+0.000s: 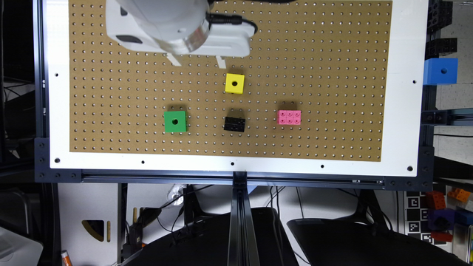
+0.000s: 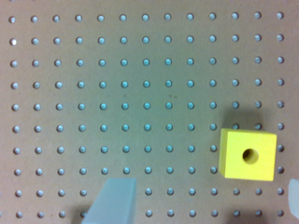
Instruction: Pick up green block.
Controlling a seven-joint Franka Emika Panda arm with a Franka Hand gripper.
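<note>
The green block point(image 1: 175, 121), a bright green cube with a round hole in its top, sits on the brown pegboard point(image 1: 332, 55) toward the exterior view's left. My gripper point(image 1: 197, 61) hangs over the board farther back, well apart from the green block and slightly to its right in the exterior view. The wrist view has the gripper point(image 2: 203, 205) open, its two pale fingertips point(image 2: 114, 200) spread wide with nothing between them. Just ahead of them sits a yellow cube point(image 2: 247, 155).
The yellow cube point(image 1: 234, 83) stands close to the gripper's right finger. A black brick point(image 1: 234, 124) and a pink brick point(image 1: 289, 117) lie to the green block's right. A blue cube point(image 1: 441, 71) hangs off the board at the right edge.
</note>
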